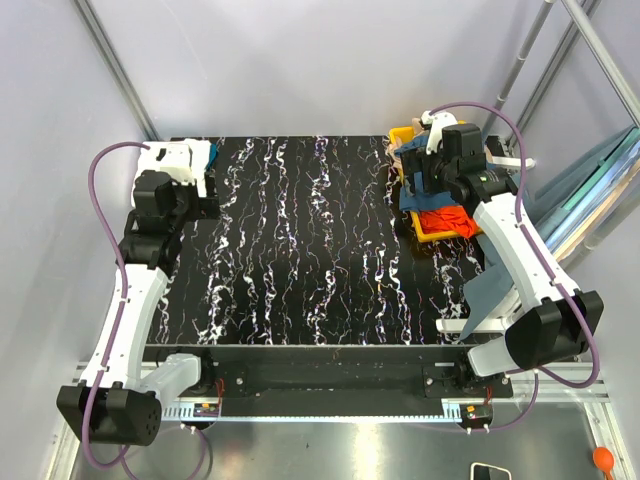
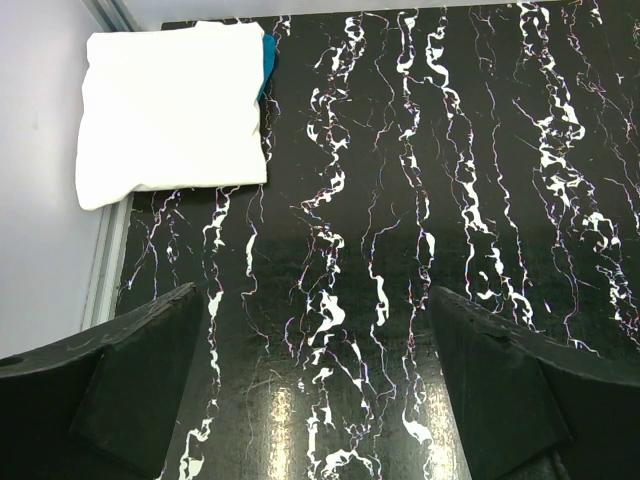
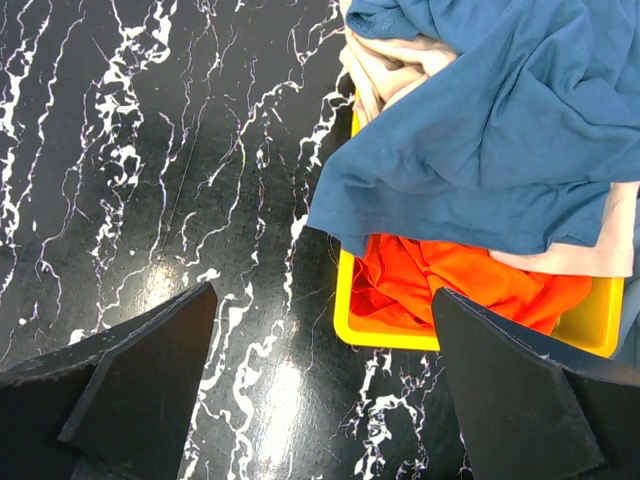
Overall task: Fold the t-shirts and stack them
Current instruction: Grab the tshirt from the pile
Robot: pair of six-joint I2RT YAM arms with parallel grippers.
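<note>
I am watching both arms hover over the black marbled tabletop [image 1: 300, 250], and neither is holding anything. The left fingers [image 2: 140, 390] are standing wide apart, with only bare tabletop showing between them. The right fingers [image 3: 140, 380] are spread just as wide, also empty.

On the left side, at the far left corner of the tabletop, a folded white t-shirt [image 2: 170, 115] is lying flat as a neat square. A sliver of teal t-shirt [image 2: 268, 60] is peeking out from under its far right edge, so the white one is sitting on top of it. The left arm is hanging just near of that stack, not touching it.

On the right side, a yellow bin [image 3: 345, 325] is sitting at the far right of the tabletop, stuffed with loose clothes. A large blue t-shirt [image 3: 500, 120] is draping over the top and spilling across the bin's left rim towards the tabletop. A beige t-shirt [image 3: 390, 65] is bunching up at the far end under the blue one, and more beige cloth is showing under the blue on the right. An orange t-shirt [image 3: 450, 285] is crumpling in the near end of the bin, under the blue hem. The right arm is hovering above the bin's near left corner, its fingers clear of the cloth.

Overhead, I am also seeing a grey-blue cloth [image 1: 488, 290] lying by the right arm at the right edge of the tabletop.
</note>
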